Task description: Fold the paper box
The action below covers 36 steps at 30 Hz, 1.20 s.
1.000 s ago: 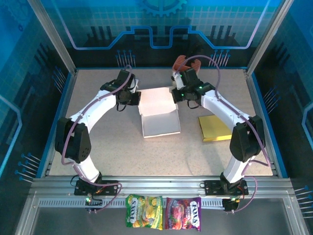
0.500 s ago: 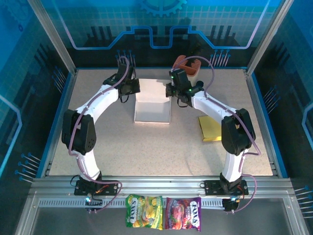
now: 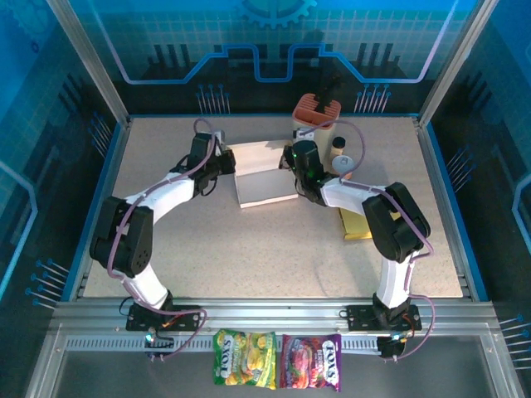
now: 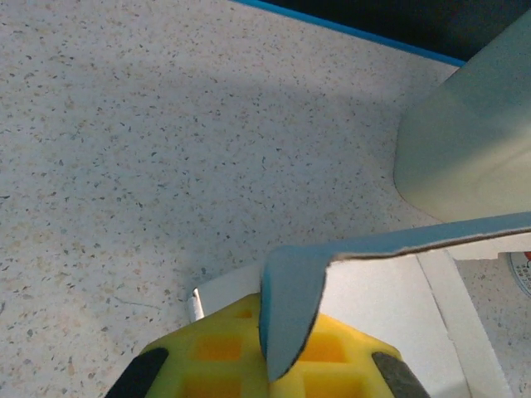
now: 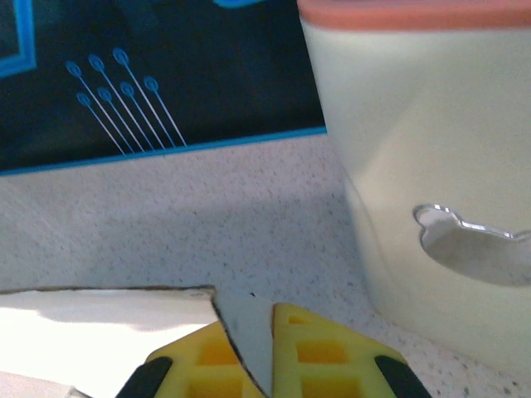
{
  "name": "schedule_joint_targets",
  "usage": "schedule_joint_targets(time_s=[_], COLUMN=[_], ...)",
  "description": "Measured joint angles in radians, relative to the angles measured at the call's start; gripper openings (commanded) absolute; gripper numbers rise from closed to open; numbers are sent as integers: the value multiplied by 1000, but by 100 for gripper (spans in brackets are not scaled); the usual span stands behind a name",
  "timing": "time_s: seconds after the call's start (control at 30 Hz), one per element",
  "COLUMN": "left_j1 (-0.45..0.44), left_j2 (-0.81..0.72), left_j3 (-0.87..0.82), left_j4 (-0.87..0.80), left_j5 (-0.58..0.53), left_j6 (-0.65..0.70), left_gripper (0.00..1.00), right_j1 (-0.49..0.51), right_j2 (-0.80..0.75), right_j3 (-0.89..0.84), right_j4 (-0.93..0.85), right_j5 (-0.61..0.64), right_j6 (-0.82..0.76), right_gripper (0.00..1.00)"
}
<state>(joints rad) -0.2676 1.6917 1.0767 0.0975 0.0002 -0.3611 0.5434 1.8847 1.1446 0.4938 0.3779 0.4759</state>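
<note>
Top external view: paper box [image 3: 262,172] sat at the far centre of the table [image 3: 249,257], directly between the two arms. Its long axis ran left to right, tilted slightly, so that each short end faced one arm.

Left gripper [image 3: 225,162] was at the left end of the box and right gripper [image 3: 291,159] at the right end, so neither arm was the nearer one. Each was already on its own side.

Left wrist view: the yellow pads were closed on a thin edge of the card, which curled up between them. Right wrist view: the same, with a sliver of card pinched between the two yellow pads. Both grippers were therefore clamped on the paper box, one per end.

One shaded panel faced the arm bases and a white panel lay behind it. I could not tell whether the lower edge rested on the table.

A cream canister [image 3: 318,113] with an orange lid stood just behind the right gripper and close to it in the right wrist view.

Judgement: the coming fold turns on the line joining the two grips. Both wrists would need to turn about that left-right axis together. Little room remained on the far right side because of the canister.
</note>
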Motion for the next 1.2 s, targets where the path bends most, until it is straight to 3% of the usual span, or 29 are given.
schedule_joint_targets(time_s=[0.27,0.63,0.8,0.9,1.2], left_j1=[3,-24,-51,-63,-81], left_j2=[-23,-67,-102,-118,-145], left_j3=[-133,-264,-343,-378,-412], left_j4=[205,346,391,403,396], left_j5=[40,42,38,38,27], left_j6=[-8,-27,-53,-60,-59], left_gripper=[0,0,0,0,0], right_j1=[19,35,39,43,64], right_j2=[0,-25,-45,-55,-202], right_j3=[-156,-345,-396,-416,-431], right_j4=[267,467,494,490,270], right_j5=[32,12,3,-5,-85], right_j6=[-2,-16,-27,-31,-15], right_gripper=[0,3,16,18,51])
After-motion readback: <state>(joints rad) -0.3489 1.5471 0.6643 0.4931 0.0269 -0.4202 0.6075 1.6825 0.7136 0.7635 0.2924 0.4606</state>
